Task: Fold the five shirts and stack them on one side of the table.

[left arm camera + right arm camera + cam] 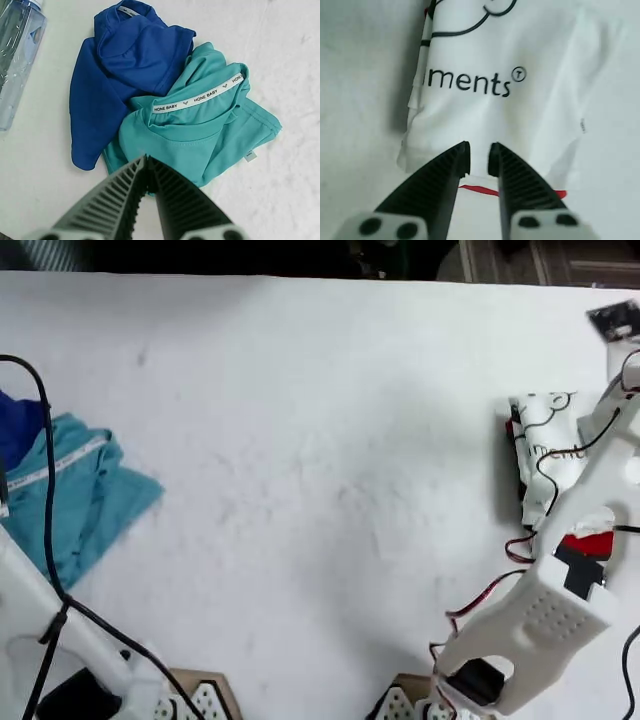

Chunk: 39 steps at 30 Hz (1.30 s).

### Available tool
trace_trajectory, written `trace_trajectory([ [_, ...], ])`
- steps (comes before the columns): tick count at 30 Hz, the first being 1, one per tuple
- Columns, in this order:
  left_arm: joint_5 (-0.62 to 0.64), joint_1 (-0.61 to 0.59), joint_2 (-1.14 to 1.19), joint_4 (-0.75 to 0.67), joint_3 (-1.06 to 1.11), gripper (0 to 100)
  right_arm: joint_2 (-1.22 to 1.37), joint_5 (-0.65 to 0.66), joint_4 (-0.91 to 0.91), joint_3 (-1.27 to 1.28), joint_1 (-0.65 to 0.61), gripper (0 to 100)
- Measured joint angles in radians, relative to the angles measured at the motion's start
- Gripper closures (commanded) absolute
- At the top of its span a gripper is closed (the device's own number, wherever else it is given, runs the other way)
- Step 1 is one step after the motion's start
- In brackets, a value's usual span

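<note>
Left white plastic arm [25,600] enters at lower left of the high view; left black ribbed gripper [147,162], fingers pressed together. Right white plastic arm [555,615] at lower right; right black ribbed gripper [479,157], fingers slightly parted.

We find the dark blue shirt [14,428] cropped by the high view's edge, and the left arm [35,625] covering a corner of the teal shirt [85,495]. The right arm [545,615] overlaps the white printed shirt [545,450]. Red fabric [477,191] under it peeks out as a thin strip. The water bottle [15,55] is cropped.
</note>
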Motion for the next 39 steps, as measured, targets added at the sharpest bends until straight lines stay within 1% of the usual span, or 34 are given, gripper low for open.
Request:
trace_trajectory([
  [2,0.0,0.0,0.0,0.0,0.0,97,0.0,0.0,0.0,0.072,-0.002,97.3],
  [8,0.0,0.0,0.0,0.0,0.0,97,0.0,-0.002,-0.063,0.333,-0.006,98.1],
  [11,0.0,0.0,0.0,0.0,0.0,97,0.0,-0.002,-0.043,0.408,-0.005,98.1],
  [16,0.0,0.0,0.0,0.0,0.0,97,-0.028,-0.002,0.038,0.371,-0.025,98.1],
  [20,0.0,0.0,0.0,0.0,0.0,97,-0.118,-0.002,0.069,0.29,-0.034,98.1],
  [25,-0.009,0.0,0.0,0.0,0.002,96,-0.267,-0.002,0.078,0.273,-0.055,98.1],
  [28,-0.083,0.0,0.0,0.0,0.037,90,-0.353,0.0,0.078,0.284,-0.083,98.1],
  [32,-0.198,0.0,0.0,0.0,0.15,80,-0.463,0.0,0.078,0.399,-0.118,98.1],
  [35,-0.298,0.0,0.0,-0.008,0.281,79,-0.557,0.0,0.078,0.528,-0.146,98.1],
  [39,-0.436,0.0,0.049,-0.106,0.443,79,-0.704,-0.011,0.078,0.7,-0.187,98.1],
])
